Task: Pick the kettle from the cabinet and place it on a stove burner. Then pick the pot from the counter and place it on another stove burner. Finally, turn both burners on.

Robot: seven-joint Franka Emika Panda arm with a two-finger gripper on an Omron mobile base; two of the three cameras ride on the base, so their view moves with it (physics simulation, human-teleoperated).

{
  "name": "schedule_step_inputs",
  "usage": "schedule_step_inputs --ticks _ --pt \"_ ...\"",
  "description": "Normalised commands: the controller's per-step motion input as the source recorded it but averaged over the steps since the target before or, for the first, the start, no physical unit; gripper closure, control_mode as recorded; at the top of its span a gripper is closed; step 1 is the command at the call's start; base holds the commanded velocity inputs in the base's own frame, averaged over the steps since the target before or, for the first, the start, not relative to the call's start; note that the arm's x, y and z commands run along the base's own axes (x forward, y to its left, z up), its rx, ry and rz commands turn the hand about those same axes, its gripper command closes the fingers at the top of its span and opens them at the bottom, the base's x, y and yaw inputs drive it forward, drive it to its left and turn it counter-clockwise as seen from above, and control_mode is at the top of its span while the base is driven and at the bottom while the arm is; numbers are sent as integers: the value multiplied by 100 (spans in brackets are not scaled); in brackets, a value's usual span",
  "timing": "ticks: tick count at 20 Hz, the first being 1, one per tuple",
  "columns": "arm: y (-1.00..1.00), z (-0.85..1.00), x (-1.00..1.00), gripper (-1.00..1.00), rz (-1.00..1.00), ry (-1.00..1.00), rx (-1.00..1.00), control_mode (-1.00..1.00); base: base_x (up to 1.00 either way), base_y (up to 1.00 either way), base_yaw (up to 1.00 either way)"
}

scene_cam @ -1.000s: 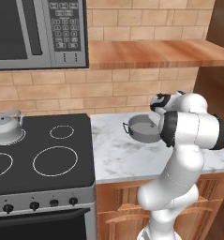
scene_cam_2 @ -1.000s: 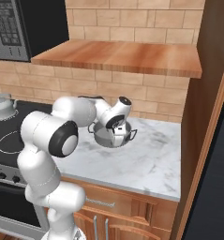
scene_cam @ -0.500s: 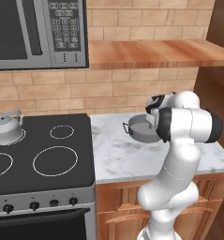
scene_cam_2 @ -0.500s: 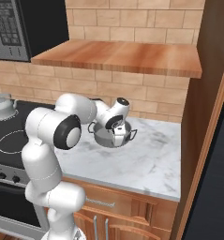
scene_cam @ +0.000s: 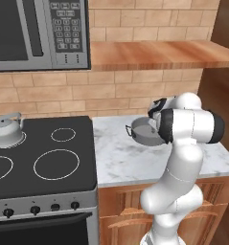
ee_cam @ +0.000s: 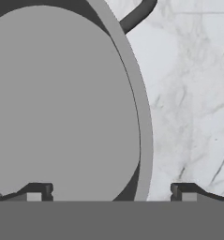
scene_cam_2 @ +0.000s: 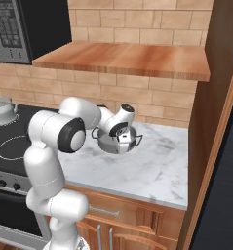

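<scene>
1. The pot (scene_cam: 144, 132) is seen on the counter (scene_cam: 130, 162), towards the back near the brick wall (scene_cam: 125, 91), to the right of the cooktop (scene_cam: 44, 158). It is also shown in the right base view (scene_cam_2: 113, 142) and, close up, in the hand view (ee_cam: 62, 103).
2. The gripper (ee_cam: 112, 191) is held low over the pot's rim. In the hand view the fingertips (ee_cam: 38, 191) are spread wide apart: one is set over the pot's inside, the other over the marble outside, w/ the rim wall between them. No clamp on the rim is seen; jaws are open.
3. In the right base view the gripper (scene_cam_2: 122, 140) is seen at the pot's near-right rim, just left of one loop handle (scene_cam_2: 137, 139). In the left base view the hand is mostly hidden behind the arm's elbow.
4. A dark loop handle (ee_cam: 137, 14) is seen at the top of the hand view, just outside the rim.
5. The kettle (scene_cam: 6, 131) is found on the back-left burner of the cooktop, upright, well apart from the pot. It is also seen at the left edge of the right base view (scene_cam_2: 2, 110).
6. The cabinet (scene_cam: 159, 55) shelf board is seen above the counter, w/ the microwave (scene_cam: 37, 33) to its left.
7. Stove knobs (scene_cam: 35, 209) are lined along the front panel below the cooktop; their settings cannot be told.
8. Wooden drawer fronts (scene_cam: 125, 220) are seen below the counter.
</scene>
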Motion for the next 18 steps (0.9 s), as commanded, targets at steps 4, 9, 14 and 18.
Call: schedule_step_inputs --ticks 4,9,14,18 --pt "0 -16 1 100 0 0 0 -100 0 0 0" --pt "0 -12 0 100 0 1 0 -100 0 0 0" --pt "0 -3 0 100 0 0 0 -100 0 0 0" --pt "3 -4 -13 100 0 -4 0 -100 0 0 0"
